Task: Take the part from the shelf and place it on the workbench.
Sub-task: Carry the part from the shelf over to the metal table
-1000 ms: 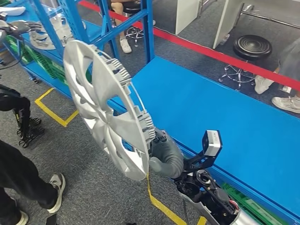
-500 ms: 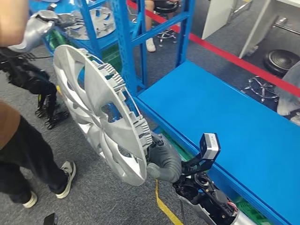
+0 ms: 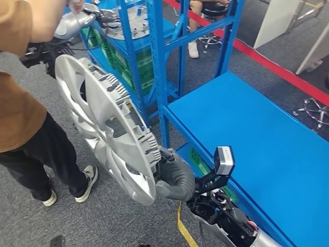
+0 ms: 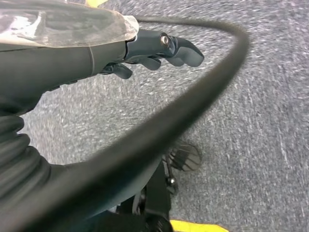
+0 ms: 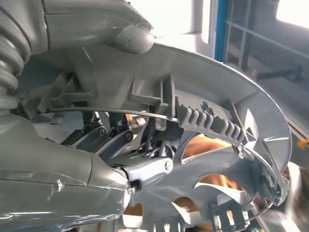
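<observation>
A person in a brown top and black trousers point(image 3: 23, 118) stands at far left, beside another robot, whose hand point(image 3: 73, 23) is raised near the blue steel shelf point(image 3: 155, 56). In the left wrist view the left hand's dark fingers point(image 4: 160, 48) lie extended over grey carpet with nothing between them.

At centre, the silver plastic wheel cover with open spokes and a clipped, ribbed back rim point(image 3: 105, 123) hangs in the air above the floor, tilted on edge, off the shelf and not yet over the flat blue surface point(image 3: 252, 128) to the right. The right hand point(image 3: 172, 177) holds it at the lower rim; the right wrist view shows its fingers point(image 5: 109, 137) hooked through a spoke opening, the thumb pressed on the outer rim.

The part looks light and fairly stiff, but broad and thin, likely to swing and flex from a one-edge hold. Its retaining clips and wire ring seem breakable, so the solid rim between clips appears the safest place to grip.
</observation>
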Available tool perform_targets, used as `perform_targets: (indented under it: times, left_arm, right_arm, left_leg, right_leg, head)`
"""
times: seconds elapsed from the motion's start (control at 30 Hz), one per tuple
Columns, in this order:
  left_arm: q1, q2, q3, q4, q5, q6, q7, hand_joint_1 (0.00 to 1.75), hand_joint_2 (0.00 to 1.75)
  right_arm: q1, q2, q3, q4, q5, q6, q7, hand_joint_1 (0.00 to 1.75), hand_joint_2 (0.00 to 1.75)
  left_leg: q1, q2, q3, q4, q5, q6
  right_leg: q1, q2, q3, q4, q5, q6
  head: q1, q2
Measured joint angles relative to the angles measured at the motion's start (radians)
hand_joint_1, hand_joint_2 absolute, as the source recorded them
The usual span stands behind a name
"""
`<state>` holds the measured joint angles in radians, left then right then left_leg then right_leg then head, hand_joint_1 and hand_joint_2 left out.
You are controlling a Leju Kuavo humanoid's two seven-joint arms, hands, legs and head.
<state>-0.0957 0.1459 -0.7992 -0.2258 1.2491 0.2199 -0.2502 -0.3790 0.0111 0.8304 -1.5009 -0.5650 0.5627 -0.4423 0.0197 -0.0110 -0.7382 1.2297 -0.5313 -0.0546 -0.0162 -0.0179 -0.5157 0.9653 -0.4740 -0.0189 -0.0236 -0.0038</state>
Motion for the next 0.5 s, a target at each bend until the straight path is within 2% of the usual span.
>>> perform_targets:
  times: [0.03, 0.07, 0.1, 0.17, 0.2, 0.23, 0.3, 0.33, 0.37, 0.4, 0.43, 0.47, 0.5]
  left_arm:
    - [0.001, 0.000, 0.000, 0.000, 0.000, -0.001, 0.000, 0.00, 1.75]
    - [0.002, 0.000, 0.000, 0.000, 0.000, -0.002, 0.000, 0.00, 1.75]
    - [0.002, 0.000, 0.000, 0.000, 0.000, -0.002, 0.000, 0.00, 1.75]
    - [0.000, 0.001, 0.000, 0.000, 0.000, -0.002, 0.000, 0.00, 1.75]
    - [-0.001, 0.002, 0.000, 0.000, 0.000, -0.002, 0.000, 0.00, 1.75]
    - [-0.002, 0.002, 0.000, 0.000, 0.000, -0.002, 0.000, 0.00, 1.75]
    - [0.000, 0.002, -0.001, 0.000, 0.000, -0.002, -0.001, 0.00, 1.75]
    - [0.002, 0.002, -0.001, 0.000, 0.000, -0.002, -0.001, 0.00, 1.75]
    - [0.003, 0.002, -0.001, 0.000, 0.000, -0.002, -0.001, 0.00, 1.75]
    - [0.002, 0.002, -0.001, 0.000, 0.000, -0.002, -0.001, 0.00, 1.75]
    - [0.002, 0.002, -0.001, 0.000, 0.001, -0.002, -0.001, 0.00, 1.75]
    - [0.001, 0.002, -0.002, 0.000, 0.001, -0.002, 0.000, 0.00, 1.75]
    - [0.001, 0.002, -0.002, 0.000, 0.002, -0.001, 0.000, 0.00, 1.75]
  right_arm:
    - [0.000, 0.000, 0.002, 0.000, 0.000, -0.001, 0.001, 1.61, 1.75]
    - [0.001, 0.000, 0.004, 0.000, 0.001, -0.001, 0.002, 1.61, 1.75]
    - [0.000, 0.000, 0.005, 0.000, 0.001, -0.002, 0.002, 1.61, 1.75]
    - [-0.001, 0.000, 0.007, 0.000, 0.001, -0.005, 0.002, 1.61, 1.75]
    - [-0.002, 0.000, 0.008, 0.000, 0.002, -0.007, 0.003, 1.61, 1.75]
    - [-0.003, 0.000, 0.009, 0.000, 0.002, -0.008, 0.004, 1.61, 1.75]
    - [-0.005, 0.000, 0.012, 0.000, 0.003, -0.009, 0.006, 1.61, 1.75]
    - [-0.005, 0.000, 0.013, 0.000, 0.003, -0.009, 0.006, 1.61, 1.75]
    - [-0.005, 0.000, 0.014, 0.000, 0.003, -0.009, 0.006, 1.61, 1.75]
    - [-0.006, 0.000, 0.015, -0.001, 0.003, -0.010, 0.007, 1.61, 1.75]
    - [-0.005, 0.000, 0.016, 0.000, 0.003, -0.010, 0.007, 1.61, 1.75]
    - [-0.005, 0.000, 0.016, 0.000, 0.003, -0.010, 0.007, 1.61, 1.75]
    - [-0.003, 0.000, 0.016, 0.000, 0.003, -0.010, 0.008, 1.61, 1.75]
  left_leg:
    - [0.000, 0.003, -0.013, 0.020, 0.002, -0.001]
    - [0.000, 0.005, -0.002, -0.002, 0.023, -0.001]
    - [0.000, 0.014, 0.028, -0.062, 0.056, 0.001]
    - [-0.004, 0.049, 0.105, -0.208, 0.112, 0.007]
    - [-0.008, 0.061, 0.127, -0.252, 0.124, 0.012]
    - [-0.012, 0.065, 0.136, -0.272, 0.125, 0.018]
    - [-0.015, 0.044, 0.137, -0.275, 0.124, 0.031]
    - [-0.013, 0.034, 0.139, -0.277, 0.124, 0.037]
    - [-0.011, 0.025, 0.142, -0.280, 0.124, 0.044]
    - [-0.008, 0.016, 0.145, -0.282, 0.125, 0.050]
    - [-0.008, 0.007, 0.146, -0.282, 0.124, 0.054]
    - [-0.008, -0.003, 0.147, -0.282, 0.124, 0.058]
    - [-0.010, -0.016, 0.148, -0.282, 0.123, 0.059]
  right_leg:
    - [0.000, -0.013, 0.000, 0.000, -0.002, -0.001]
    - [0.000, -0.026, 0.002, 0.000, -0.003, 0.000]
    - [0.000, -0.038, 0.004, 0.000, -0.006, 0.002]
    - [0.003, -0.058, 0.010, 0.000, -0.013, 0.010]
    - [0.006, -0.066, 0.013, 0.000, -0.017, 0.015]
    - [0.009, -0.074, 0.016, -0.001, -0.020, 0.020]
    - [0.010, -0.088, 0.023, -0.004, -0.027, 0.031]
    - [0.008, -0.081, 0.024, 0.000, -0.034, 0.037]
    - [0.006, -0.064, 0.017, 0.021, -0.050, 0.041]
    - [0.005, -0.040, -0.002, 0.064, -0.076, 0.043]
    - [0.004, -0.014, -0.033, 0.131, -0.109, 0.043]
    - [0.005, 0.002, -0.071, 0.210, -0.141, 0.043]
    - [0.006, 0.010, -0.107, 0.276, -0.160, 0.042]
  head:
    - [-0.003, 0.000]
    - [-0.007, 0.000]
    - [-0.011, 0.000]
    - [-0.020, 0.000]
    - [-0.022, 0.000]
    - [-0.021, 0.000]
    - [-0.016, 0.000]
    - [-0.013, 0.000]
    - [-0.010, 0.000]
    - [-0.005, 0.000]
    - [0.003, 0.000]
    - [0.009, 0.000]
    - [0.015, 0.000]
